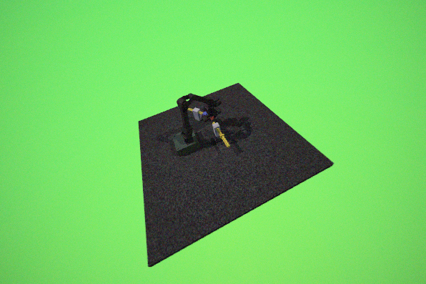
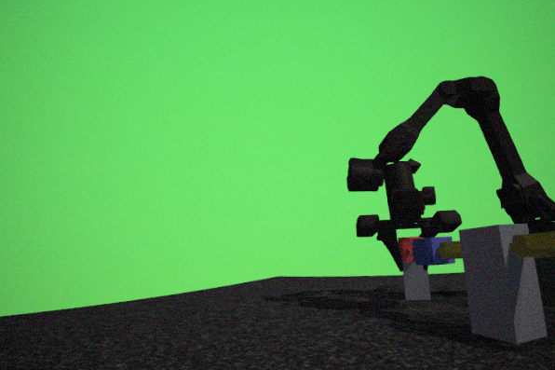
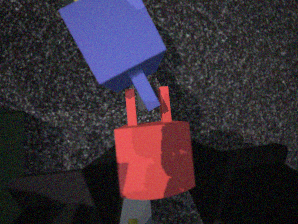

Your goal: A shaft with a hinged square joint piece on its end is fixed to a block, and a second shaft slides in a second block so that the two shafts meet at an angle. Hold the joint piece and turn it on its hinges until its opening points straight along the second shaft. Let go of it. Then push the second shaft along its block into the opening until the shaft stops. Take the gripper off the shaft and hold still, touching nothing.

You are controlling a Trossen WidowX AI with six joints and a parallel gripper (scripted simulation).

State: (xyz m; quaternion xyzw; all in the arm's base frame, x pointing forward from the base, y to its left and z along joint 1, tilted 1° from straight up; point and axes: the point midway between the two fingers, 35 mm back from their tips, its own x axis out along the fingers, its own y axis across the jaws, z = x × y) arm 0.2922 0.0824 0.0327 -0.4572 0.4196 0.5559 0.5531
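The gripper (image 1: 211,116) (image 2: 412,260) (image 3: 148,136) has its jaws clamped on the red joint piece (image 1: 212,118) (image 2: 406,250) (image 3: 154,159), one finger on each side. The joint piece's two prongs straddle a narrow tongue on the blue end piece (image 1: 205,114) (image 2: 430,251) (image 3: 112,42), which sits at a slant to it in the wrist view. Behind the blue piece, the fixed shaft (image 1: 190,109) (image 2: 451,250), yellow, runs through its pale grey block (image 1: 196,113) (image 2: 486,279), on the side toward the desk's upper-left edge in the top view.

On the joint piece's other side stands the second grey block (image 1: 214,129) (image 2: 416,282) (image 3: 136,210). The yellow second shaft (image 1: 224,138) passes through it, its long end aimed roughly toward the desk's lower-right edge. The opening seems to face this block, though the view is too poor to say whether it lines up with the shaft.

The arm (image 1: 185,121) (image 2: 503,148) arches over from its dark green base (image 1: 182,152), nearer the left corner of the desk (image 1: 214,196) (image 2: 186,335) (image 3: 225,75) than the right.
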